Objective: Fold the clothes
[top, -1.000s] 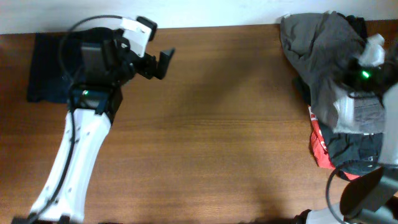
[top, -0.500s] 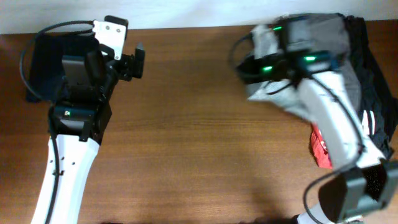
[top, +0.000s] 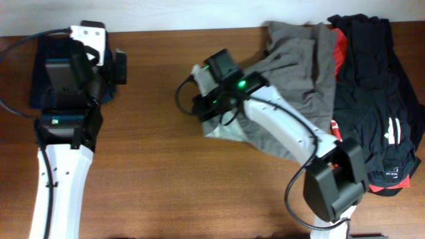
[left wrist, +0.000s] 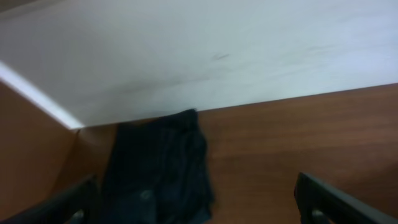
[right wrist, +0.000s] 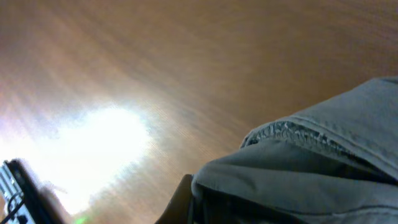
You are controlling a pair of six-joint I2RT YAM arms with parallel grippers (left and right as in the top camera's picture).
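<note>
Early | navy garment (left wrist: 158, 168) seemingly lying folded at 10 o'clock | right fingers (top: 202, 109) pinching unfolded grey shirt (top: 299, 73) | left fingers (left wrist: 336, 199) gaping, empty

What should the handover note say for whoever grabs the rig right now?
Left gripper: open, empty, above the dark navy fabric garment at the left end of the wooden table.
Right gripper: looks shut on the large plain grey fabric shirt at its bunched left edge, mid-table. The shirt trails right toward the pile.
Pile, right end: black fabric garment with white marks, with a red fabric garment peeking from under it.
Done: the navy garment may be folded, but the arm hides much of it.
Left: flatten and fold the grey shirt, then the black and red ones.
</note>
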